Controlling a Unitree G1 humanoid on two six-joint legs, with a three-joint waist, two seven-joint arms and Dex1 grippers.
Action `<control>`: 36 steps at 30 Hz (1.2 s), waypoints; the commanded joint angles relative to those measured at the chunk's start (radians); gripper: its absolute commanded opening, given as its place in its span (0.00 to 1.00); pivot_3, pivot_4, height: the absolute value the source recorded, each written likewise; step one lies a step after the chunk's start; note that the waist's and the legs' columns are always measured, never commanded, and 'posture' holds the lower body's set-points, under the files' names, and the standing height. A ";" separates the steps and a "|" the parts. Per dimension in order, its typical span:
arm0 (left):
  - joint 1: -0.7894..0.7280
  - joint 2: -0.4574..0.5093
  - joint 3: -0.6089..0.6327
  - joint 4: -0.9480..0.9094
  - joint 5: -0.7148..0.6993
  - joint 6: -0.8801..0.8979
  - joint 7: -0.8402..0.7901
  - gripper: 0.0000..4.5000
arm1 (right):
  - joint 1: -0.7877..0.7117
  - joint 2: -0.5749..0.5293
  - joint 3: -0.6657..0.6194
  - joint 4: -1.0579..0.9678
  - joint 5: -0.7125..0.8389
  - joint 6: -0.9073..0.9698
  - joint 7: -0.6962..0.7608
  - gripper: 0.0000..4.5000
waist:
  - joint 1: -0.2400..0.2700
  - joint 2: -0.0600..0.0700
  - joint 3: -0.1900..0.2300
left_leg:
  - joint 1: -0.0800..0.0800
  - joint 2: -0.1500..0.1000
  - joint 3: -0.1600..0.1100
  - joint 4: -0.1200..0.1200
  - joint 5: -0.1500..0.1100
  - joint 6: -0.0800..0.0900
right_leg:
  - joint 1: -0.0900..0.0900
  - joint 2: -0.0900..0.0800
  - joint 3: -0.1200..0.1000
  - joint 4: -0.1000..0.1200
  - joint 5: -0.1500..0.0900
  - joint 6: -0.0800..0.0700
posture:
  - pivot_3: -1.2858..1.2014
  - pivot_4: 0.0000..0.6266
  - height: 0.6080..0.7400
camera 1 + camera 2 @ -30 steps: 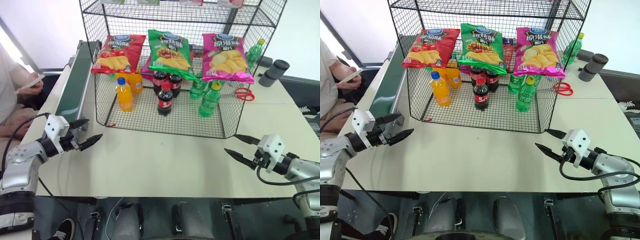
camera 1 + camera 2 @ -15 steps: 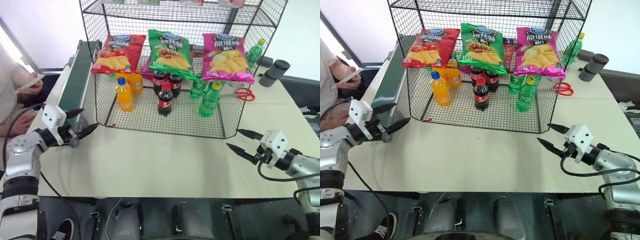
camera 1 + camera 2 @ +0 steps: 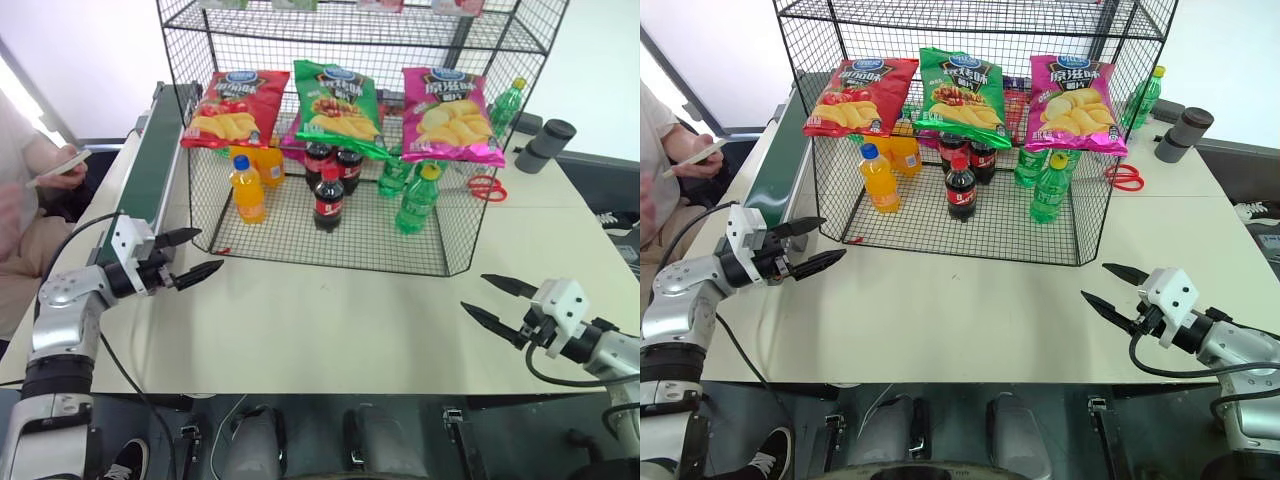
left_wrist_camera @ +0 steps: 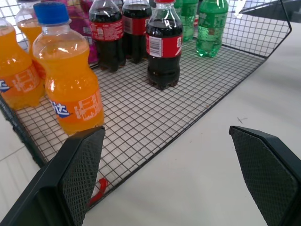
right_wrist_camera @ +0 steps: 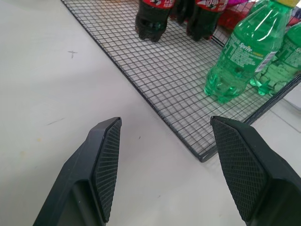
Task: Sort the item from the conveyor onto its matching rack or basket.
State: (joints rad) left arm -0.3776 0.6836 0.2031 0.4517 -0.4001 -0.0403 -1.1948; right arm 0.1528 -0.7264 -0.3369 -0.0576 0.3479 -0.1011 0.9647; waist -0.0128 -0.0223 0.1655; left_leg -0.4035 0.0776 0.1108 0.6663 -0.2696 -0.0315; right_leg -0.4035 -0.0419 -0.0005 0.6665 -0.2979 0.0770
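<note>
- My left gripper has its two black fingers spread wide with nothing between them; it hangs above the bare white table, near the front left corner of the rack.
- Between those left fingers, the wrist view looks onto an orange soda bottle and a cola bottle standing on the rack's mesh floor, with green bottles further back.
- My right gripper is also parted, less widely, and holds nothing; it hovers over the table off the rack's front right corner, pointing toward the middle.
- Its wrist view shows a green soda bottle and two cola bottles on the mesh.
- The green crisp bag already lies on the rack's tilted shelf, between the red crisp bag and the pink crisp bag, touching neither gripper.
- The conveyor runs along the table's left side, just beside the rack, and its belt is bare.
- Red scissors and a dark cylinder lie to the right of the rack.
- A person sits at the left beyond the conveyor, holding a phone.
</note>
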 commanded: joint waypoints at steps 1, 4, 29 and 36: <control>-0.018 -0.002 0.009 0.016 0.010 -0.052 -0.005 1.00 | -0.026 -0.018 -0.016 -0.015 0.003 -0.019 -0.003 0.70 | 0.000 0.000 0.000 | 0.000 0.000 0.000 0.000 0.000 0.000 | 0.000 0.000 0.000 0.000 0.000 0.000 | 0.52 0.24 1.00; -0.029 -0.003 0.009 0.036 0.016 -0.076 -0.004 1.00 | -0.052 -0.029 -0.020 0.015 -0.006 -0.030 0.003 0.70 | 0.000 0.000 0.000 | 0.000 0.000 0.000 0.000 0.000 0.000 | 0.000 0.000 0.000 0.000 0.000 0.000 | 0.52 0.24 1.00; -0.081 -0.053 -0.007 0.135 0.041 -0.169 -0.014 1.00 | -0.096 -0.051 -0.004 0.097 -0.034 -0.097 0.011 0.70 | 0.001 0.000 0.000 | 0.000 0.000 0.000 0.000 0.000 0.000 | 0.000 0.000 0.000 0.000 0.000 0.000 | 0.52 0.24 1.00; -0.127 -0.059 -0.024 0.199 0.053 -0.215 -0.051 1.00 | -0.111 -0.049 -0.002 0.115 -0.054 -0.113 -0.004 0.70 | 0.001 0.000 0.000 | 0.000 0.000 0.000 0.000 0.000 0.000 | 0.000 0.000 0.000 0.000 0.000 0.000 | 0.52 0.24 1.00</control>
State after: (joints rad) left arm -0.4878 0.6211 0.1767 0.6522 -0.3487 -0.2251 -1.2310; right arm 0.0502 -0.7678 -0.3223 0.0555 0.2963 -0.1898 0.9733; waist -0.0118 -0.0224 0.1654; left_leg -0.4040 0.0772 0.1107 0.6664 -0.2696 -0.0315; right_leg -0.4037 -0.0416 -0.0008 0.6665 -0.2978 0.0773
